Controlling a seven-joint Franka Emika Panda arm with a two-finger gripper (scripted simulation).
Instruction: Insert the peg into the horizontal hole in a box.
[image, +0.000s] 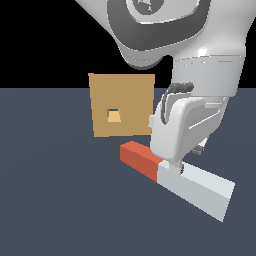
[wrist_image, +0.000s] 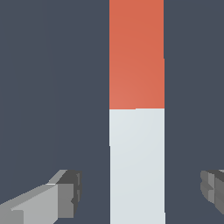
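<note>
The peg (image: 175, 178) lies flat on the dark floor, its red end toward the box and its pale grey-white length toward the exterior view's right. My gripper (image: 176, 167) hangs over the peg's pale part just past the red section. In the wrist view the peg (wrist_image: 136, 131) runs between the two fingers (wrist_image: 65, 194), which stand well apart on either side with clear gaps, so the gripper is open. The tan box (image: 121, 104) stands upright behind the peg, and the horizontal hole (image: 114, 116) shows as a small lighter orange square in its face.
The dark grey-blue floor (image: 55, 200) spreads flat around the peg and box. The arm's large white body (image: 195, 60) fills the upper part of the exterior view, above and to the right of the box.
</note>
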